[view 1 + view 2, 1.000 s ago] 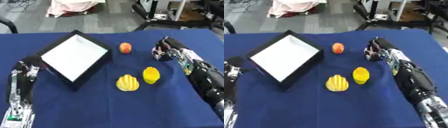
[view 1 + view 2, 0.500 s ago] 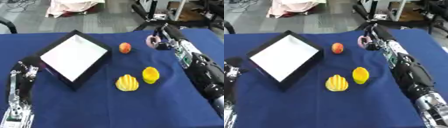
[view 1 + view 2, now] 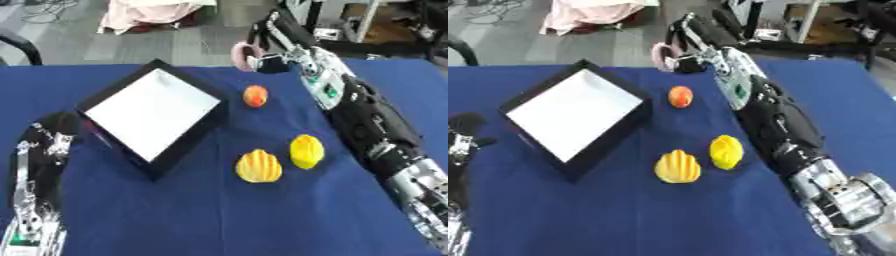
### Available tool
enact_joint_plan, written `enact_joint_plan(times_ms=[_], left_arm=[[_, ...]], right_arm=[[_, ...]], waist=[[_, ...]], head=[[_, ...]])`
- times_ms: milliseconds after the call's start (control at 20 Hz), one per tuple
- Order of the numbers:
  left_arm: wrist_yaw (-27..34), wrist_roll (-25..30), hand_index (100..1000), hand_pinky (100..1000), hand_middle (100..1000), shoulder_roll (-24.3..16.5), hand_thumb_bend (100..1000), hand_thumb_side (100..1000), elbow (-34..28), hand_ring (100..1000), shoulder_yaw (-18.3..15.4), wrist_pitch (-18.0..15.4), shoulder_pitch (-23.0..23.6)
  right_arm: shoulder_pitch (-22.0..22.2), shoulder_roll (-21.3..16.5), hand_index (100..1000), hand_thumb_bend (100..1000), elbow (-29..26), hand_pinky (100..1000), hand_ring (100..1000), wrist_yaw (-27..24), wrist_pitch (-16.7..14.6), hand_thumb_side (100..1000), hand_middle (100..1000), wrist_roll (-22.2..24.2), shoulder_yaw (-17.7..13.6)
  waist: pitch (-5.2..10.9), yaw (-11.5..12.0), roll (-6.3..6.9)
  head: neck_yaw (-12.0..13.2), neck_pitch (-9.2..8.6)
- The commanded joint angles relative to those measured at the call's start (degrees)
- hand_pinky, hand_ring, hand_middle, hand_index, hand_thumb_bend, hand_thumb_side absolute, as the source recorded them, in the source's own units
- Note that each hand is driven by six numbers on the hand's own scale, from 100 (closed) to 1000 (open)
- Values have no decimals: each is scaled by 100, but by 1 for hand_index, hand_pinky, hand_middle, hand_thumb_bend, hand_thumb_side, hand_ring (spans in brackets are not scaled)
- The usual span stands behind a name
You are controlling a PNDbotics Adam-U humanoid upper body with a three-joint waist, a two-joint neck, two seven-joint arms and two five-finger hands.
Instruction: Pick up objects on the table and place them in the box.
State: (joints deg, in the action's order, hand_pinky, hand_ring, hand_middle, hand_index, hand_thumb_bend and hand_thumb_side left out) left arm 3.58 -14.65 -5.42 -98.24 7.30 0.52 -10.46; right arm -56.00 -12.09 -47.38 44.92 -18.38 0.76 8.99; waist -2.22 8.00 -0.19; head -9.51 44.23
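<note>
since the right robot hand [image 3: 262, 52] curls round a pink thing [image 3: 241, 54] up high to carry it, the box [image 3: 153, 112] lies below-left, yellow pieces [image 3: 259, 166] nearer, left robot hand [image 3: 52, 137] unclear.

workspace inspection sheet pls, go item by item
surface: blue cloth-covered table.
job's things: black box with white inside, nothing in it; small orange-red round fruit, yellow ridged shell-shaped object and yellow rounded object on the cloth right of the box.
clutter: nothing seen.
hands: right hand raised over the far table edge, fingers curled on a pinkish ring-shaped object; left hand beside the box, grip unclear.
cables: some on the floor, far left.
surroundings: grey floor, pink cloth heap, metal frames.
</note>
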Motion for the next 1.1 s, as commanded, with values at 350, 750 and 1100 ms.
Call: enact_joint_plan(times_ms=[350, 750, 1100], left_arm=[[16, 160, 684, 627, 596, 132, 754, 579, -143, 849, 129, -56, -268], [-7, 137, 684, 627, 595, 88, 754, 577, -122, 849, 94, -97, -231], [-23, 69, 684, 627, 595, 18, 756, 578, -114, 849, 25, -106, -183]], right_arm=[[-173, 579, 758, 100, 99, 799, 688, 590, -226, 169, 616, 453, 172], [-128, 449, 931, 100, -4, 852, 796, 1078, -420, 876, 800, 1253, 132], [-25, -174, 931, 100, -464, 859, 796, 618, -193, 271, 787, 1465, -6]], waist=[[-119, 291, 43], [-122, 218, -52], [-82, 74, -90]], head=[[-240, -11], [-157, -11], [-7, -11]])
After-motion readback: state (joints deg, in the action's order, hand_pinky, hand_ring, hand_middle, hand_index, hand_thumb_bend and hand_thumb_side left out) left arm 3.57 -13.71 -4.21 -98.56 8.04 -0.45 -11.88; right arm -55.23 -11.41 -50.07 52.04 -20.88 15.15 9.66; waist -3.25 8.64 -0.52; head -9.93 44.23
